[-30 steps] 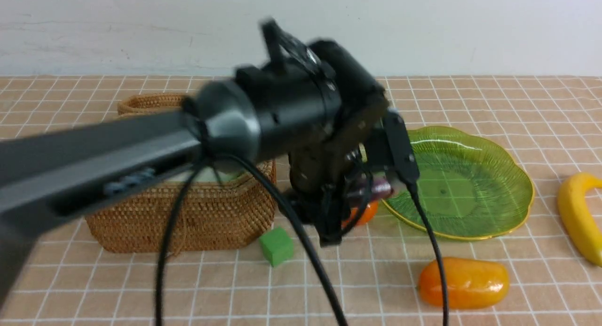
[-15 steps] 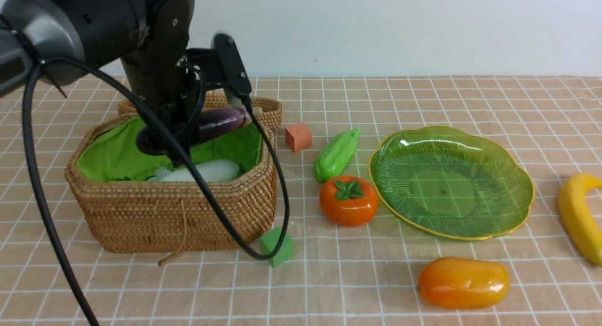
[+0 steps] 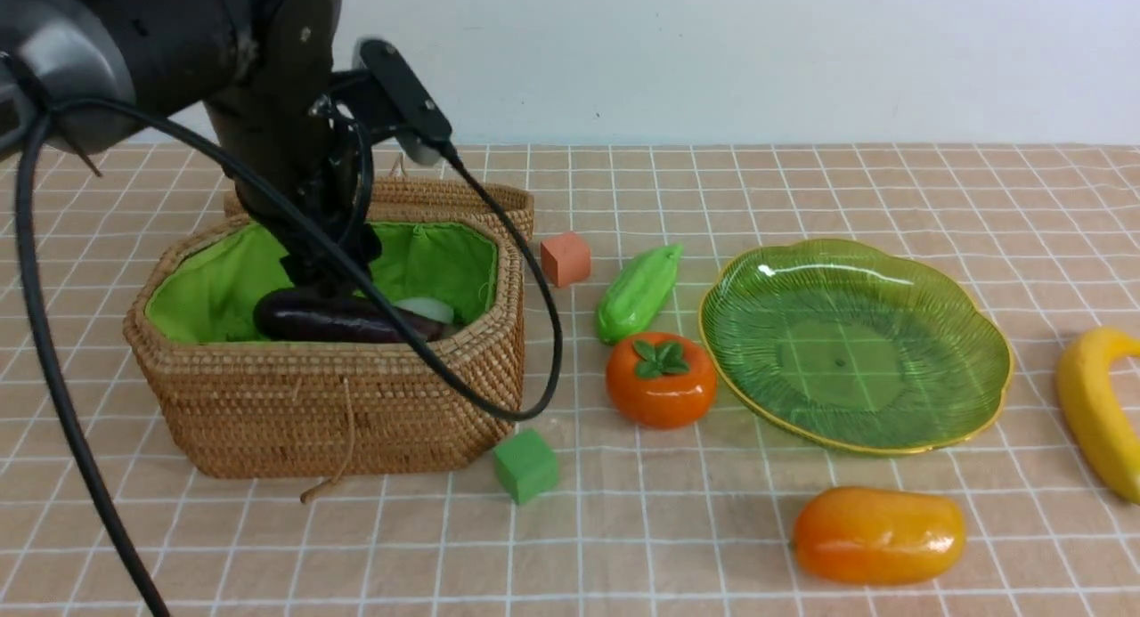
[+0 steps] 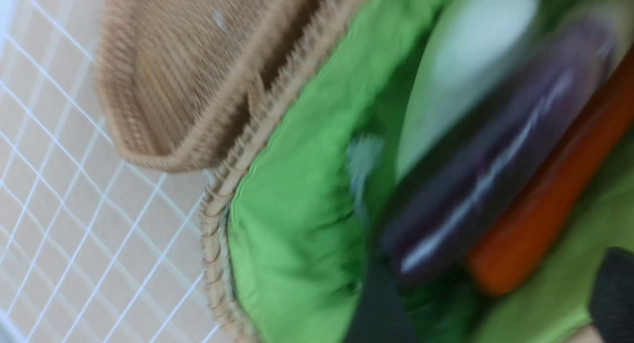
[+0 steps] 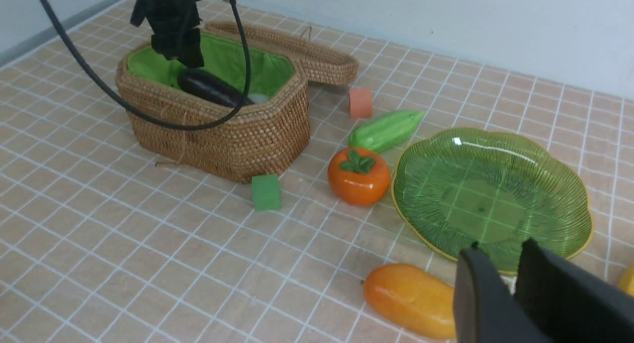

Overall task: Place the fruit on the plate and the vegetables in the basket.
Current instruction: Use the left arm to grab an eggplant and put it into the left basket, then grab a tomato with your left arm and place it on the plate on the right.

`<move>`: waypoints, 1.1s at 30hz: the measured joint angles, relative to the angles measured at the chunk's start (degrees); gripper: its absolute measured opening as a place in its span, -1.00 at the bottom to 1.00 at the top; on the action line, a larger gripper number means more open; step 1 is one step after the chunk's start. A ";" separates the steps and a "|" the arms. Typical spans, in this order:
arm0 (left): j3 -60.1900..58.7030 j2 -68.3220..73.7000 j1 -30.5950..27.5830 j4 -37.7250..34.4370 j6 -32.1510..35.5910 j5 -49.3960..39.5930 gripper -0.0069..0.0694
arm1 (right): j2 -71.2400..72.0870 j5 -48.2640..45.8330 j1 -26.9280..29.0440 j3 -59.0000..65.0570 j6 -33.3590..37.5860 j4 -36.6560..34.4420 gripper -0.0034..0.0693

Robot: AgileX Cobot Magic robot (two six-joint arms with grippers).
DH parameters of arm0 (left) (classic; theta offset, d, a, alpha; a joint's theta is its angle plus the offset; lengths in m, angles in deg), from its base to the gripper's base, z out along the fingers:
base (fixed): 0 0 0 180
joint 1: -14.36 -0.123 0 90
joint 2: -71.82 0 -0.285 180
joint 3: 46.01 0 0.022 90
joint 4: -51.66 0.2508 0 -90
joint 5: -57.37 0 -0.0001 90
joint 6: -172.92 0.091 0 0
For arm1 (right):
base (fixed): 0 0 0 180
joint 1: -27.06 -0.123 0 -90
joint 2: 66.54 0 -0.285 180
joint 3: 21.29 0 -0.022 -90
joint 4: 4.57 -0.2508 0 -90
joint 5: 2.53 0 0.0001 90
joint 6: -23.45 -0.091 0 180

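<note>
The dark purple eggplant [image 3: 343, 319] lies in the wicker basket [image 3: 347, 403] on the white radish [image 3: 429, 308], beside the orange carrot [image 4: 545, 204]. My left gripper [image 3: 322, 265] hangs just above it, open, its jaws wide apart and gripping nothing. On the table lie the light green gourd [image 3: 637, 292], the persimmon [image 3: 661, 378], the mango [image 3: 877, 534] and the banana [image 3: 1095, 408]. The green plate [image 3: 855, 350] holds nothing. My right gripper [image 5: 502, 254] hovers high above the table, open by a narrow gap, with nothing in it.
The basket's woven lid [image 3: 463, 198] lies open behind it. A small orange cube [image 3: 565, 258] sits right of the basket's back corner, a small green cube [image 3: 525, 466] at its front corner. The left arm's black cable [image 3: 499, 403] drapes over the basket's front.
My left arm swung from beside the plate to over the basket with the eggplant. The jaws then spread and the eggplant dropped onto the radish inside.
</note>
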 joint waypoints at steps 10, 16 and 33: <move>0.11 3.09 19.26 -12.05 3.80 7.49 -0.48 | 0.00 -0.41 0.00 0.00 0.00 2.35 -0.52; 0.01 14.02 23.22 0.05 5.19 16.39 0.19 | 0.00 -4.35 0.00 0.00 0.00 2.35 -0.51; 0.18 23.22 21.66 8.55 0.73 30.39 0.49 | 0.00 -6.88 0.00 0.00 0.00 2.35 -0.49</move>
